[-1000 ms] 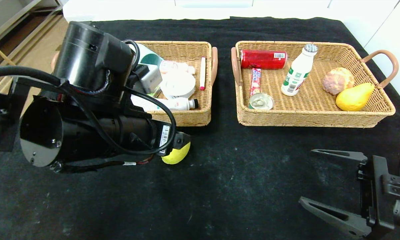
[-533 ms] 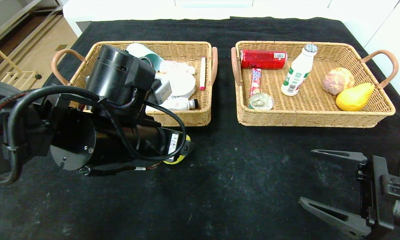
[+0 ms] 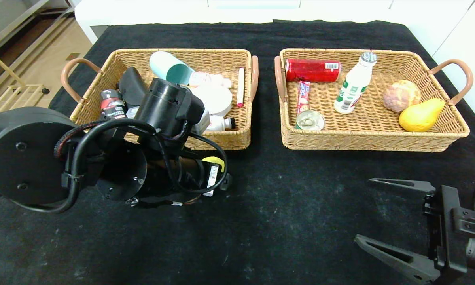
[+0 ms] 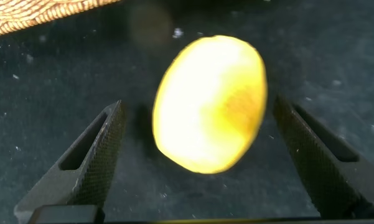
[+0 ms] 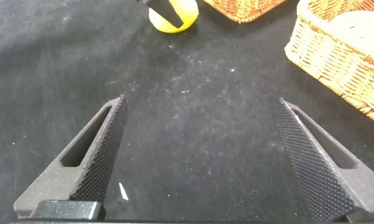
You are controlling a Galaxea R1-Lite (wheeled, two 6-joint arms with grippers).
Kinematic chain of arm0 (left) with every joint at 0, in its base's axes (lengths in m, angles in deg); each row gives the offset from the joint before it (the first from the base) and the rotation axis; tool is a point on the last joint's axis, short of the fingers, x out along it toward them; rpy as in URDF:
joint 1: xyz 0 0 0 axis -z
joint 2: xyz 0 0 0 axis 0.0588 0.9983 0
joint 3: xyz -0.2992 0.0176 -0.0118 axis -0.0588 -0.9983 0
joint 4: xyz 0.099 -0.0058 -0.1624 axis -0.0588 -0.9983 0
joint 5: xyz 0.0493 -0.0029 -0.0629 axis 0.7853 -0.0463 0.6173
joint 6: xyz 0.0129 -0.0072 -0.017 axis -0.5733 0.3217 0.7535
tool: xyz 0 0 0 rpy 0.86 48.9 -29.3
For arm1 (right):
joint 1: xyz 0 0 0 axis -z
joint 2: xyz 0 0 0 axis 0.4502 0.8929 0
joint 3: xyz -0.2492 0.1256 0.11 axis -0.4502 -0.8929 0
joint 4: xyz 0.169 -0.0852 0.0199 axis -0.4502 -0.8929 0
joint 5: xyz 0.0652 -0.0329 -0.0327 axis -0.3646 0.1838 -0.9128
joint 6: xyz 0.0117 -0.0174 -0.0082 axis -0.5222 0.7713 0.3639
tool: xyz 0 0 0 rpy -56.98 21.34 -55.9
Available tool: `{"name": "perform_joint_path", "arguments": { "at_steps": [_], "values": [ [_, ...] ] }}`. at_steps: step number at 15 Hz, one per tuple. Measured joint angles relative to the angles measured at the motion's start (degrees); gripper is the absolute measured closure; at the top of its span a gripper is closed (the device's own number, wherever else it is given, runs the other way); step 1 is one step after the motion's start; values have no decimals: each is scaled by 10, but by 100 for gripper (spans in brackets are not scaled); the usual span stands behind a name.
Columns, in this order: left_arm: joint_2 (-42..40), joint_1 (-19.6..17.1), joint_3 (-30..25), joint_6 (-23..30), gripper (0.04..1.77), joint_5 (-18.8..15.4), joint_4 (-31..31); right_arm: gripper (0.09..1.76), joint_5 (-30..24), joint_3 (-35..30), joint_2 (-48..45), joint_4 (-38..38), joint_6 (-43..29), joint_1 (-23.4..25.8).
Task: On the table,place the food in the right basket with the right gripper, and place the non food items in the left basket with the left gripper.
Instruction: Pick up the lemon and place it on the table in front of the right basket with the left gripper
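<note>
Ball (image 4: 210,104), yellow, centre-left of the head view below the left basket (image 3: 237,138), sits between the spread left gripper (image 4: 208,158); probably light, round, roll-prone—pinch across its middle. Right gripper (image 5: 202,158) spread, lower right.

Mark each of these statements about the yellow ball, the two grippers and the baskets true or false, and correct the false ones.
1. The left gripper has its jaws open on either side of the yellow ball. True.
2. The ball lies inside the left basket. False: it sits on the black table, in front of the basket.
3. The right gripper holds the pear. False: it is open and empty; the pear lies in the right basket.
4. A red can lies in the right basket. True.
</note>
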Motion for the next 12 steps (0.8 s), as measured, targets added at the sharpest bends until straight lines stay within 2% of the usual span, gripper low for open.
{"name": "perform_joint_path", "arguments": {
  "at_steps": [6,9,12],
  "values": [
    [15,-15,3,1,9,-5,1,14,0,-2,1,0,1,-2],
    [19,-15,-2,0,9,-8,49,14,0,-1,1,0,0,-1],
    [20,-15,-9,-2,9,-10,53,14,0,-1,1,1,0,-1]
  ]
}}
